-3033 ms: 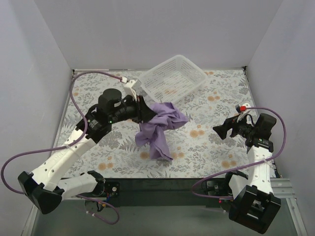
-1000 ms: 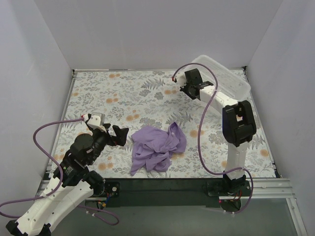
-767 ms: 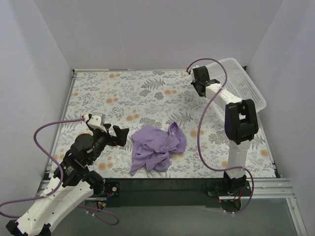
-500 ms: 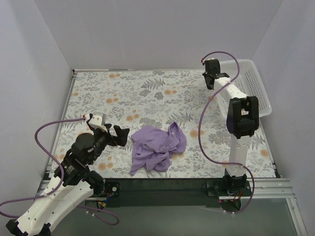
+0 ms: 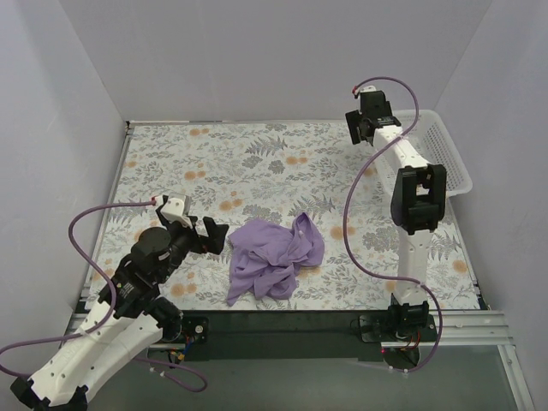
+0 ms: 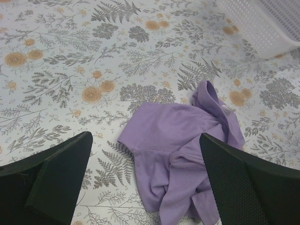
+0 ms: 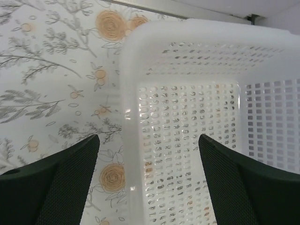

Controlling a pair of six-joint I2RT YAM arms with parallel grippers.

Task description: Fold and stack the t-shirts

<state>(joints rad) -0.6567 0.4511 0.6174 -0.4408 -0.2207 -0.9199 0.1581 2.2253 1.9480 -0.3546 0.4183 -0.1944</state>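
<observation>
A crumpled lavender t-shirt [image 5: 276, 257] lies in a loose heap on the flowered table [image 5: 214, 163], near the front edge and roughly midway between the two arms. Nothing holds it.

The left gripper [image 5: 214, 234] hangs just to the left of the shirt and points toward it. Its two fingers are spread wide, and in the left wrist view the heap shows in the gap between them.

The right arm reaches to the far right corner. There the right gripper [image 7: 147, 140] is above the rim of a white mesh basket [image 5: 447, 158], with its fingers spread wide and nothing between them.
</observation>
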